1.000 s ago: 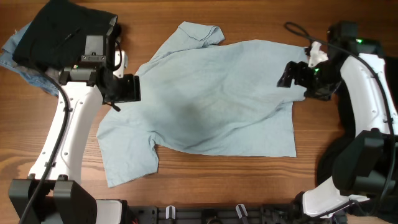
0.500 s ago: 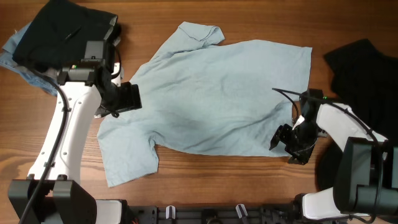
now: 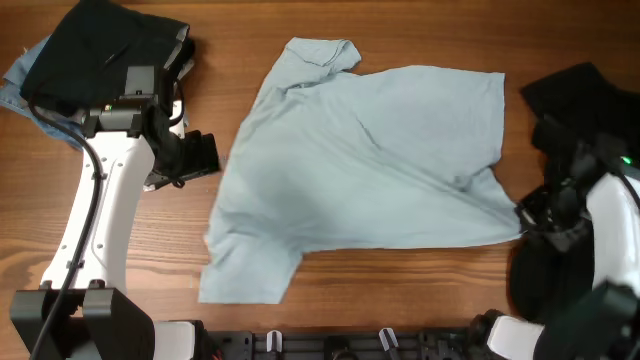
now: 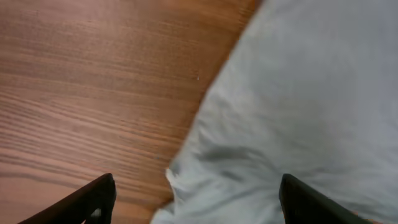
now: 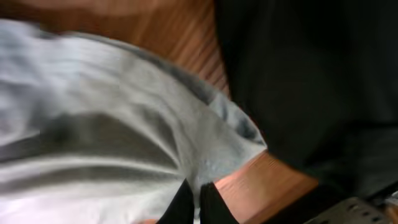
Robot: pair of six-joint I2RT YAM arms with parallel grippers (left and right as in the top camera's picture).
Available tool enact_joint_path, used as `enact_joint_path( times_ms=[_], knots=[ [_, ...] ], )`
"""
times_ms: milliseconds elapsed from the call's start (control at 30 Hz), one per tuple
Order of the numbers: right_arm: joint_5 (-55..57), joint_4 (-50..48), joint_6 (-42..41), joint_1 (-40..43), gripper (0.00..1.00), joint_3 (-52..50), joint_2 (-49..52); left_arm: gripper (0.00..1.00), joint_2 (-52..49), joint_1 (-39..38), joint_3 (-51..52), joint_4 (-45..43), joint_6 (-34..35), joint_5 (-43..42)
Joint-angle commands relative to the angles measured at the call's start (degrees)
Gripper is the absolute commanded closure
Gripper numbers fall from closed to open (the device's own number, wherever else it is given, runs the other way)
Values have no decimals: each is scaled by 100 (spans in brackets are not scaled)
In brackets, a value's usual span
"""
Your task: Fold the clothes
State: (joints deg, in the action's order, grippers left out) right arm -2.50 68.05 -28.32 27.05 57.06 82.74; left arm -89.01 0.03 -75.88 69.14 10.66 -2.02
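Over the table, top camera: T-shirt (image 3: 370,150) lies spread across the middle of the table (image 3: 420,30). Right gripper (image 3: 528,215) sits at its lower right corner, just beside the black garment (image 3: 575,95). Left gripper (image 3: 200,155) hangs just off the shirt's left edge, holding nothing. Left wrist: jaws wide apart, shirt edge beneath them, bare wood alongside (no contact I can confirm). Right wrist: fingers (image 5: 186,202) pinched together on a thin bit of hem, black cloth close behind. Risks as I judge them: a pinch that shallow slips out under any pull, one-sided tension skews the shirt, and dragging right could snag the black garment.
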Motion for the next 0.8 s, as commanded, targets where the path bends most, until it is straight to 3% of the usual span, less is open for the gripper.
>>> enact_joint_path(
  times_ms=[0,100,200,400,600,767],
  knots=[
    [251,-24,442,-2,96,79,-428,17,72,22,-20,-142,74,-273],
    [251,-57,479,-46,96,79,-452,20,68,9,485,-70,90,-992],
    [247,-140,481,-46,96,79,-452,31,68,4,1510,-59,184,-1821],
    [-157,-387,570,-46,96,79,-452,40,68,-31,2981,-955,807,-1794],
    [-181,-531,566,-46,96,79,-452,37,-44,-31,3436,-1652,1261,-1097],
    [-179,-549,566,-46,96,79,-452,39,-557,-190,3460,-1825,1386,-1506]
  ],
)
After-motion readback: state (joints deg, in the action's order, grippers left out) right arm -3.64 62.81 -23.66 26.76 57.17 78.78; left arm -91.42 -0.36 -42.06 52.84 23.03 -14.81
